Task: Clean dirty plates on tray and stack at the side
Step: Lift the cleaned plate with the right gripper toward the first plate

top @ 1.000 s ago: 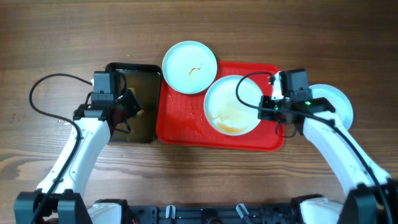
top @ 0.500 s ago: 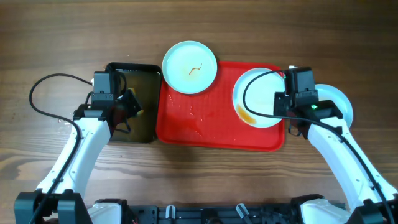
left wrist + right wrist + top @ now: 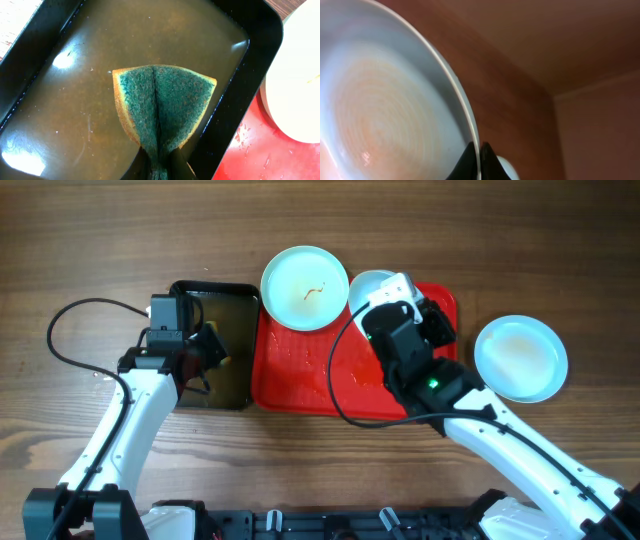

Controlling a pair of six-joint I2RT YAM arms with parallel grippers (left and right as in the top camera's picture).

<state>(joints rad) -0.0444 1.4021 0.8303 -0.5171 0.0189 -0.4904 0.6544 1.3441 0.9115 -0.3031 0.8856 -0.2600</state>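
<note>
The right arm [image 3: 500,435] reaches from the near right, leftwards over the red tray [image 3: 300,375], with its wrist raised above the tray's right half. The right gripper [image 3: 480,161] is pressed together on the rim of a plate [image 3: 380,115]. It holds the plate on edge, steeply tilted, over the tray, and orange smears ring the plate's face. From overhead only a pale arc of this plate shows, on the far side of the wrist.

The left arm [image 3: 125,415] bends in from the near left. The left gripper [image 3: 162,164] sits low over the black tray [image 3: 240,100], pinching a green sponge [image 3: 162,105] folded in two above brownish water.

A second plate [image 3: 305,288] with a red squiggle lies on the red tray's far left corner, overhanging it. A third plate [image 3: 520,358] lies on the table [image 3: 100,240], right of the red tray and apart from it.
</note>
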